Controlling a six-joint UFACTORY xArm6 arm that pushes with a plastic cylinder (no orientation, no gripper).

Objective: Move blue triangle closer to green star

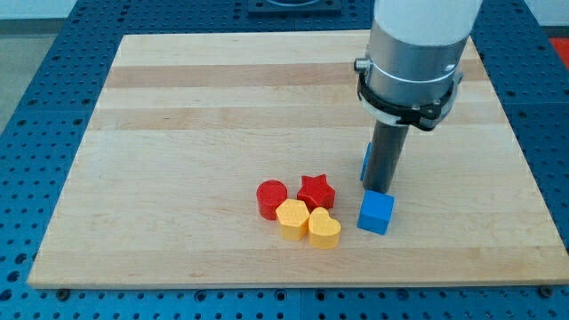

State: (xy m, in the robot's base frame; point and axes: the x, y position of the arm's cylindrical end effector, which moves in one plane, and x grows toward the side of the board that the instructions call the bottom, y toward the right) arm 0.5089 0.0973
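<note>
My tip [380,188] comes down right of the board's middle. A blue piece [365,162] shows as a thin sliver at the rod's left edge. The rod hides most of it, so I cannot make out its shape. A blue cube [375,213] lies just below the tip, touching or nearly touching it. No green star shows anywhere on the board. The wide grey arm body [413,53] covers part of the board at the view's top right.
A cluster lies left of the cube: a red cylinder [271,198], a red star [315,191], a yellow block [292,219] and a yellow heart [324,229]. The wooden board [178,116] rests on a blue perforated table [36,53].
</note>
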